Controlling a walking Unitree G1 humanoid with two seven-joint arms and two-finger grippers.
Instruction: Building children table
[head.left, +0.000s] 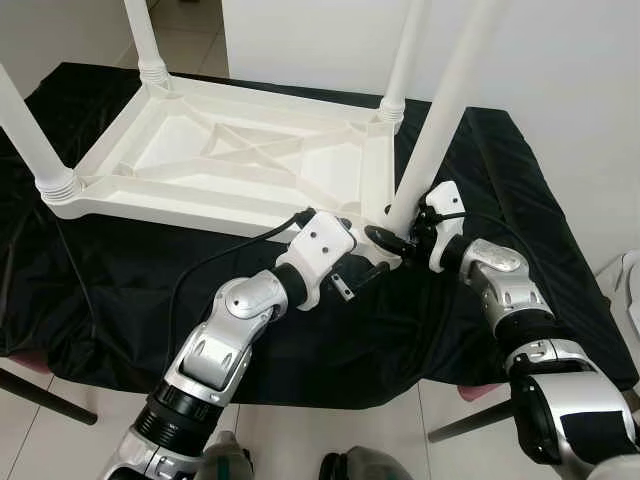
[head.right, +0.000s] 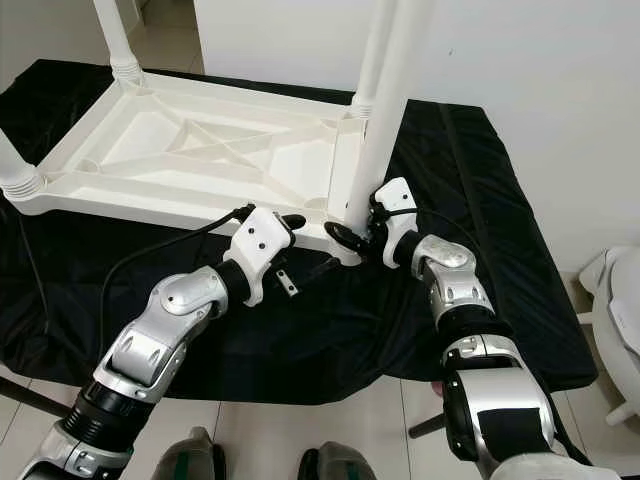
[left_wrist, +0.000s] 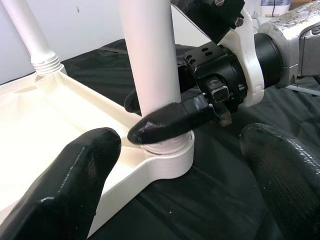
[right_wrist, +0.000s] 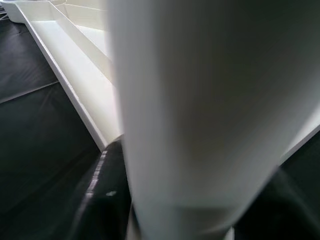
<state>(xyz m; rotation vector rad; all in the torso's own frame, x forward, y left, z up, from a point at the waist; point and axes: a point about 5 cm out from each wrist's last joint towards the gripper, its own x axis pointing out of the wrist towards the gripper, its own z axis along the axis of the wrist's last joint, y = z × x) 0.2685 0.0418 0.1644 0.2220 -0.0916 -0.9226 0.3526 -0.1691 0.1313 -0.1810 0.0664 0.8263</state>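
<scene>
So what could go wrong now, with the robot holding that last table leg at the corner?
The right gripper clamps the near-corner leg low, just above its socket; the long leg looks tilted, so it might bind or cross-thread if turned. The upturned tabletop lies on a loose black cloth, so pushing could slide it. The left gripper, open and close by, could bump the right one.

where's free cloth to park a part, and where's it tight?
Free: the black cloth between the tabletop near rim and the table's front edge, left of the left gripper; also the strip at far right, past the right gripper. Tight: the near-right corner socket, where both grippers crowd the near-right leg.
</scene>
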